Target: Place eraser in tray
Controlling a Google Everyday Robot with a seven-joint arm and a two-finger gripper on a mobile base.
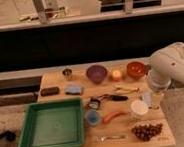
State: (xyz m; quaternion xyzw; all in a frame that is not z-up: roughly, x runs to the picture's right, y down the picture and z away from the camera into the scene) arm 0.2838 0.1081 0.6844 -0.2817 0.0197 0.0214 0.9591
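The eraser [50,91] is a small flat dark block lying on the wooden table at the far left, just beyond the tray. The tray [50,124] is a large shallow green square with a raised rim at the front left, and nothing lies in it. My white arm reaches in from the right, and my gripper [152,100] hangs over the table's right edge, far from both the eraser and the tray.
A light blue sponge [74,90] lies right of the eraser. Along the back stand a metal cup [67,74], a purple bowl [96,73] and an orange bowl [136,69]. A blue cup [93,117], a carrot [113,116], a white container [138,108], a fork [108,137] and grapes [147,130] crowd the right half.
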